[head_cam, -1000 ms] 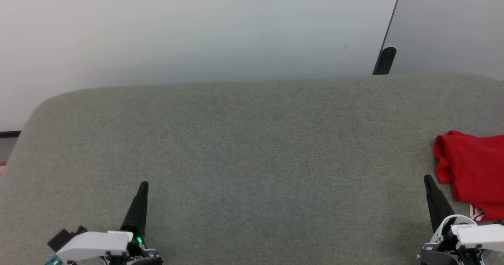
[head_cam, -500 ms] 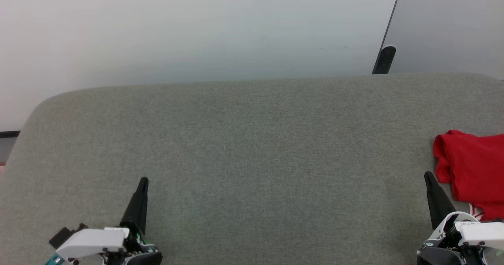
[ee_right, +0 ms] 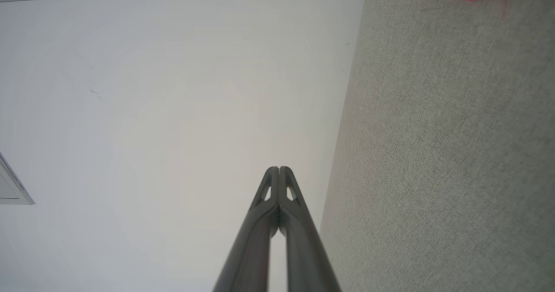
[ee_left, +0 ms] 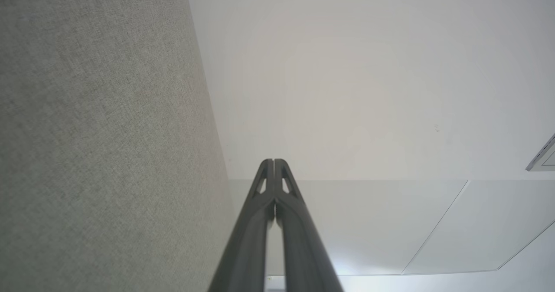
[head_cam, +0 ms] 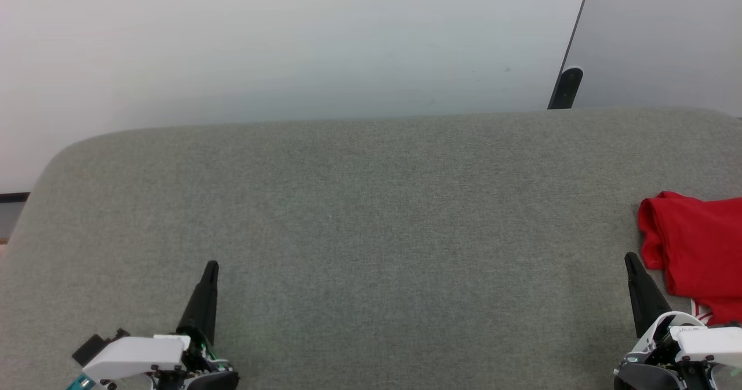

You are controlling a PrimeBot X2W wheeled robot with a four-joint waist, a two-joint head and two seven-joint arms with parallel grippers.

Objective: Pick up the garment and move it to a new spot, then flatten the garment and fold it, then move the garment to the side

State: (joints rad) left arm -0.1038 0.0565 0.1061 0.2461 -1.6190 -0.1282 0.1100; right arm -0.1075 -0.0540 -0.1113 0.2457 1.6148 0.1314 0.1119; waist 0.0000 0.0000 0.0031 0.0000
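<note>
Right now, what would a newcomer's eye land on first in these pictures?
The bright red garment stands out first, folded at the far right edge of the grey fabric-covered table and cut off by the frame. Next come the two dark, shut grippers at the bottom of the head view: the left gripper at lower left, the right gripper just beside the garment but apart from it.

garment (head_cam: 698, 251) bright red, white stripes at edge; counter (head_cam: 371, 216) grey-green weave; left tool (head_cam: 212, 267), right tool (head_cam: 628, 258): black fingers, white shells.
</note>
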